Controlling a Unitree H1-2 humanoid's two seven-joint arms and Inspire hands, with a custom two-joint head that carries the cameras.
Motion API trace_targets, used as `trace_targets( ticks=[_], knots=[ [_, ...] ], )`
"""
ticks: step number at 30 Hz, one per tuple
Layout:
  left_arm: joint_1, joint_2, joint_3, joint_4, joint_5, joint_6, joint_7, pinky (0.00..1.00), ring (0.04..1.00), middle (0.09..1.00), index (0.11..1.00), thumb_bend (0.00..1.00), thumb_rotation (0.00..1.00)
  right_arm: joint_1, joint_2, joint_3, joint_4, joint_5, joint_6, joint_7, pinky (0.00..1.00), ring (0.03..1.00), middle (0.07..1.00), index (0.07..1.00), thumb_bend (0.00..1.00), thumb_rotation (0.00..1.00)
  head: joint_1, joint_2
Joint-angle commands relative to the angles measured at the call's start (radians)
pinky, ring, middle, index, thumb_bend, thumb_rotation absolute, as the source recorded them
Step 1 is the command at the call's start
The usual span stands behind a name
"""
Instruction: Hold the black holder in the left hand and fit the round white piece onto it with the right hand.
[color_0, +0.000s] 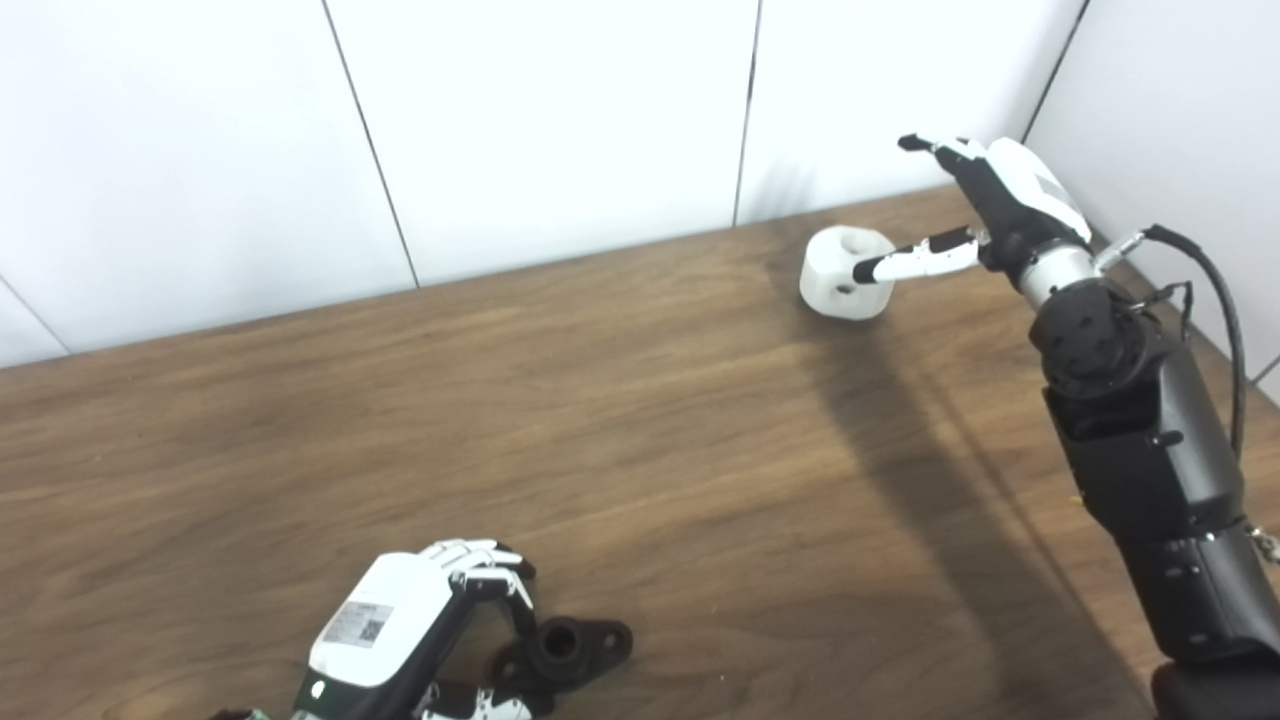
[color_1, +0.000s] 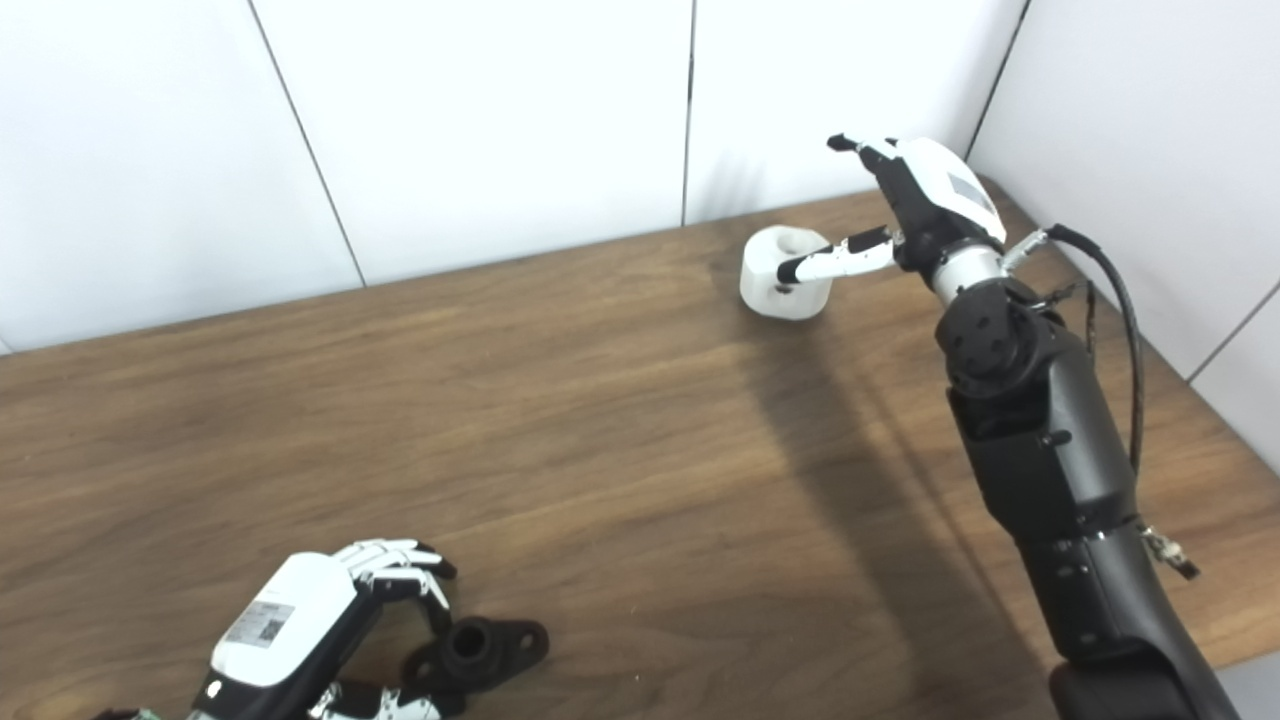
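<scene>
— Right hand of mine is out at the far right of the table, fingers spread and gripping nothing; the thumb reaches across the front of the round white plastic piece, and whether it touches I cannot tell.

— And the white piece itself?

— It sits on the far right of the brown wood-grain table, near the white panelled wall. It is a stubby, matte cylinder with a hole in the top and a smaller one in its side.

— Where is the holder?

— At the near left edge. The black holder is a flat flanged plate with a raised round collar in the middle and a small hole in the flange, dull and hard-looking. It lies on the table, well apart from the white piece.

— Is your left hand holding it?

— My left hand curls around its left side, fingers bent, but they look loose, not clamped.

— So which step is this?

— Both pickups, I judge; nothing is lifted. Next I need the right fingers to wrap the smooth cylinder squarely, since it could slide on the table, and the left to pinch the flange firmly.
</scene>
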Motion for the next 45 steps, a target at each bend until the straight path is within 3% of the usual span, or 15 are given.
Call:
trace_targets(
  ticks=[1,13,29,39,45],
  knots=[
    [0.018,0.006,-0.014,0.038,0.03,-0.002,-0.007,0.81,0.811,0.752,0.485,0.52,0.05,-0.049,-0.043,0.008,0.007,-0.012,-0.008,-0.01,0.91,0.985,0.94,0.897,0.96,0.34,0.0,-0.01],
    [0.008,0.011,-0.029,0.079,0.031,-0.009,0.018,0.79,0.806,0.742,0.484,0.52,0.05,-0.106,-0.058,0.061,0.144,-0.045,-0.007,-0.006,0.93,0.989,0.949,0.909,0.95,0.36,0.0,-0.055],
    [0.013,0.004,-0.032,0.074,0.029,-0.002,0.018,0.79,0.806,0.741,0.484,0.52,0.05,-0.19,-0.059,0.12,0.309,-0.076,-0.006,0.005,0.94,0.995,0.943,0.896,0.94,0.33,0.011,-0.047],
    [0.018,0.0,-0.033,0.065,0.035,0.001,0.018,0.78,0.801,0.739,0.484,0.52,0.05,-0.199,-0.061,0.117,0.349,-0.088,-0.006,0.021,0.96,0.997,0.944,0.882,0.93,0.32,0.013,-0.034],
    [0.021,-0.004,-0.031,0.061,0.037,0.006,0.016,0.78,0.804,0.74,0.484,0.52,0.05,-0.189,-0.063,0.105,0.345,-0.083,-0.006,0.011,0.95,0.992,0.935,0.814,0.91,0.31,0.013,-0.034]
  ],
)
